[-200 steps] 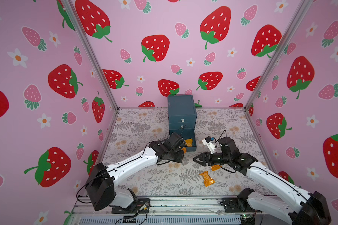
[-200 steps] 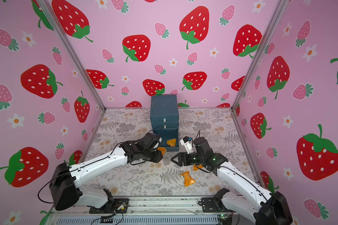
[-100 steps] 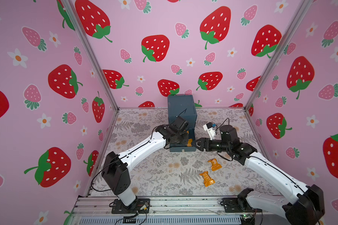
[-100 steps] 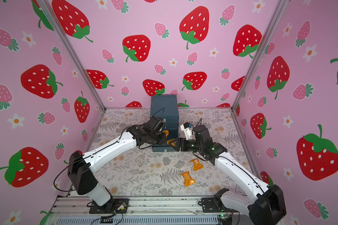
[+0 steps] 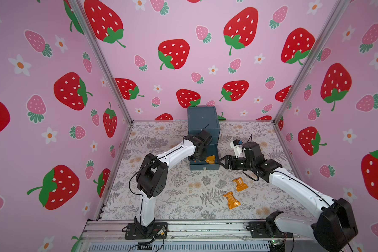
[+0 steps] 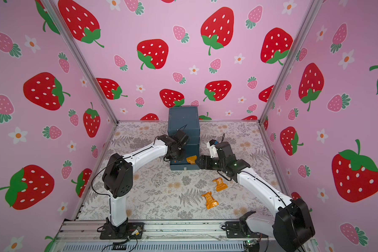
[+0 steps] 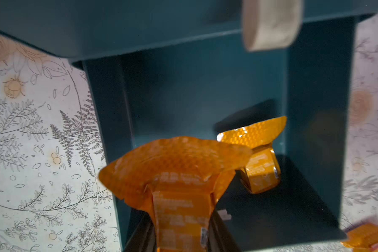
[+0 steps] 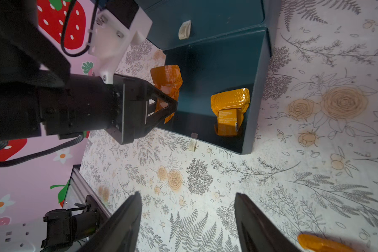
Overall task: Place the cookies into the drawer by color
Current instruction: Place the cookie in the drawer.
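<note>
The dark teal drawer cabinet [image 5: 203, 122] stands at the back, its bottom drawer [image 5: 204, 167] pulled open. One orange cookie [image 7: 258, 157] lies inside it against the right wall, also in a top view [image 5: 211, 158]. My left gripper [image 7: 181, 218] is shut on a second orange cookie [image 7: 179, 174], held over the open drawer's left side. The right wrist view shows that gripper [image 8: 170, 107] and its cookie [image 8: 167, 78]. My right gripper [image 8: 187, 200] is open and empty, just right of the drawer's front [image 5: 222, 162]. Two more orange cookies [image 5: 240, 184] [image 5: 231, 200] lie on the floor.
The closed middle drawer's white pull tab [image 7: 271, 24] hangs just above the open drawer. Pink strawberry walls close in the floral floor [image 5: 172, 192] on three sides. A metal rail [image 5: 183, 229] with both arm bases runs along the front edge.
My left gripper carried its orange cookie back over the open bottom drawer. My right gripper moved off an orange cookie on the floor toward the drawer's right side.
</note>
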You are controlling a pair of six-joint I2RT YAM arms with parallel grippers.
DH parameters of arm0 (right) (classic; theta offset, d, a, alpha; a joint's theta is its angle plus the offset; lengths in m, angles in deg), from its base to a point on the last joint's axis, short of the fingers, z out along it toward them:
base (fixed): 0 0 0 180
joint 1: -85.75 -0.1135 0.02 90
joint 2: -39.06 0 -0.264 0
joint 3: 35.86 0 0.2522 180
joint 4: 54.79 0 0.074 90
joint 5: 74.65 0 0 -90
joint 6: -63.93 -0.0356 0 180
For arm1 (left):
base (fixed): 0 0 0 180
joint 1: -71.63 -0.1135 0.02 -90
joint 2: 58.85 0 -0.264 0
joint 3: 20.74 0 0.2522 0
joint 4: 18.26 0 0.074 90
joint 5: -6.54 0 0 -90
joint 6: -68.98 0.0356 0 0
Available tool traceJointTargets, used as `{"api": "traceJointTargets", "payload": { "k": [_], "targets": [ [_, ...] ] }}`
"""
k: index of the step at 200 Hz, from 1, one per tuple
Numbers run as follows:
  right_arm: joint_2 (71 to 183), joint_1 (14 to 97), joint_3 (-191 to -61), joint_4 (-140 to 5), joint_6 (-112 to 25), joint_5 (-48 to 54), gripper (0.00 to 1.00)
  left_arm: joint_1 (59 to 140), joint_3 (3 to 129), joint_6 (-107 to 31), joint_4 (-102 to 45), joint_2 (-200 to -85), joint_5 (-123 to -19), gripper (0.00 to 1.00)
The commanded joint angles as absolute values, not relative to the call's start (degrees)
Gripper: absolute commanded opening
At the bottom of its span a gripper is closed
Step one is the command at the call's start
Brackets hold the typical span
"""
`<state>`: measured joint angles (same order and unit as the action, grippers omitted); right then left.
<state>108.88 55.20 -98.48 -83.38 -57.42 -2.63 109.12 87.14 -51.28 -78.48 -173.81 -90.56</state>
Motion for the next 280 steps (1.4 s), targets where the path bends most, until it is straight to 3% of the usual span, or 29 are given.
{"api": "traceJointTargets", "payload": {
  "k": [1, 63, 184, 280],
  "targets": [
    [107.4, 55.2, -98.0, -84.0, -56.4, -1.8, 0.72, 109.1, 89.9, -50.1, -79.1, -175.2, -91.6, 0.22],
    [107.1, 54.1, -97.7, -84.0, -56.7, -2.5, 0.72, 107.2, 87.9, -50.1, -76.3, -178.6, -88.0, 0.23],
    [107.9, 52.5, -98.2, -85.0, -56.0, -1.1, 0.72, 108.3, 85.5, -50.2, -75.8, -179.1, -95.3, 0.27],
    [107.7, 51.7, -98.7, -85.9, -55.6, 0.0, 0.73, 108.4, 85.7, -51.1, -76.5, -180.5, -94.3, 0.36]
  ]
}}
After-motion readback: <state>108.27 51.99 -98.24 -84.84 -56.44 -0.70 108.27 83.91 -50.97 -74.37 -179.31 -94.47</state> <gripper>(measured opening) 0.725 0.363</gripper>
